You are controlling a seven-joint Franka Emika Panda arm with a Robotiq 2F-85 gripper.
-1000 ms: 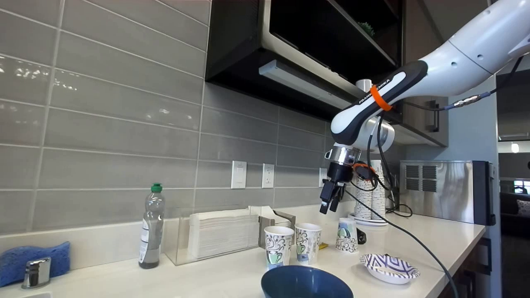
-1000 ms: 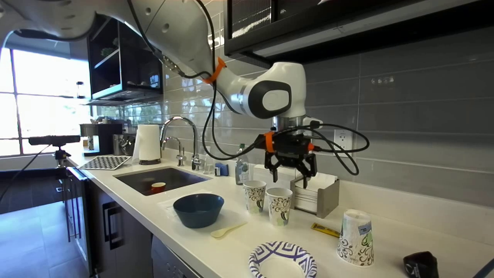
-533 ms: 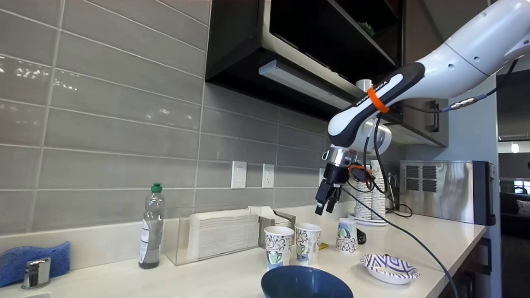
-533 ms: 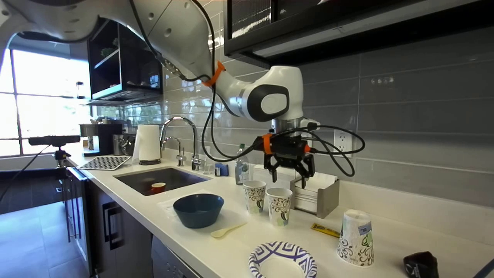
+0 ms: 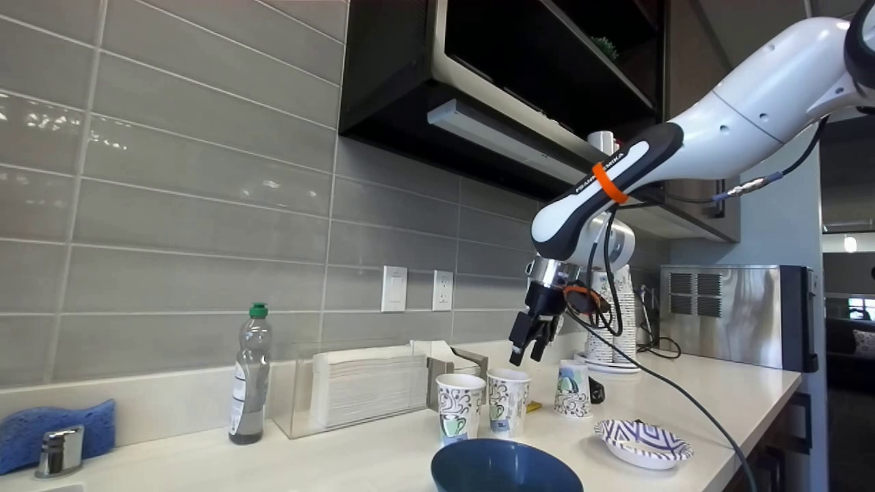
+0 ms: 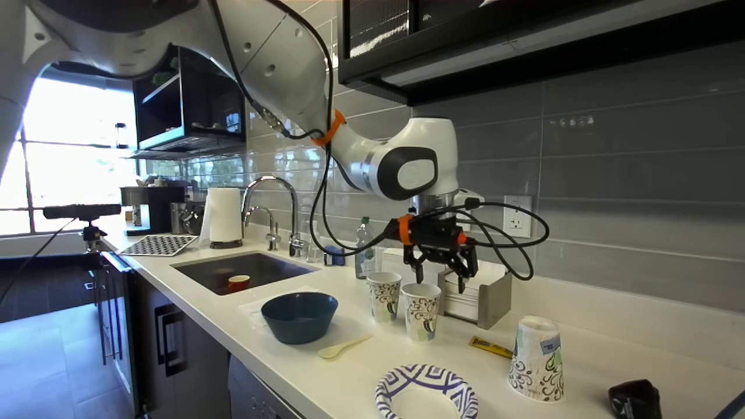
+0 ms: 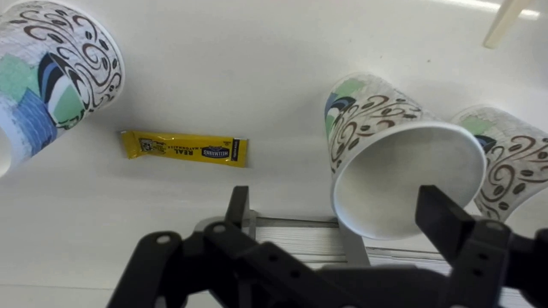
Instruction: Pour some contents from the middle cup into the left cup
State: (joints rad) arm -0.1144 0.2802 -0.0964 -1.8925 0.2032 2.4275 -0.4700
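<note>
The end effector (image 6: 440,284) hangs over the counter (image 6: 349,378), jaws wide and empty, apparently to straddle the middle cup (image 6: 421,314), upright just in front of the napkin holder (image 6: 495,299), as the left cup (image 6: 384,298), farther from that holder, stands mouth-up, presumably for the pour.

Middle cup (image 6: 421,313), left cup (image 6: 384,298): both white, brown-swirled, upright, mouths up, just beside each other.
</note>
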